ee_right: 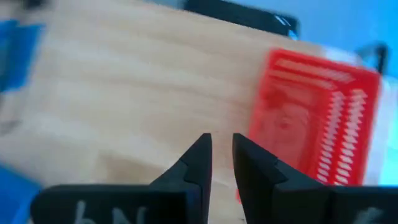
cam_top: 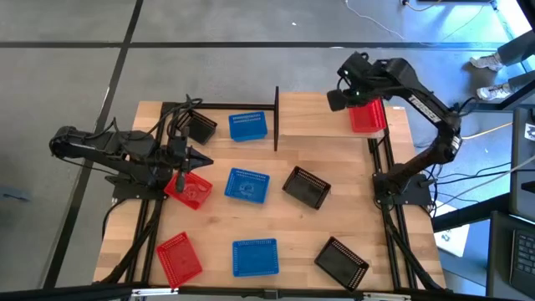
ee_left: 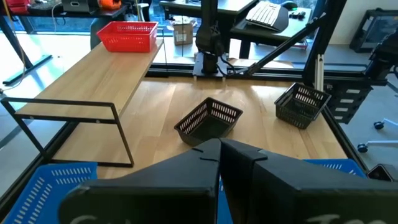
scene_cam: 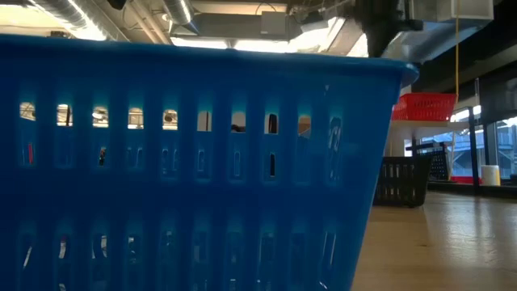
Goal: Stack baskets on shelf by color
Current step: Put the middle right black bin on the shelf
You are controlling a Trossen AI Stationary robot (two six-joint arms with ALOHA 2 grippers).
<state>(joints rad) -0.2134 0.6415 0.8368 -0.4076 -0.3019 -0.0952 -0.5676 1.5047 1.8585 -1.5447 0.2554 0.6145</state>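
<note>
Red mesh basket, light-wood shelf

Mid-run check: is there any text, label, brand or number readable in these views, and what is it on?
No text can be read with certainty.
Pale marks on the right gripper housing in the right wrist view: too blurred and cropped to read.
Faint marks on the left gripper housing in the left wrist view: cut off, unreadable.
Embossed round mark in the bottom of the red basket on the shelf: blurred, unreadable.
Baskets elsewhere show no legible labels.
</note>
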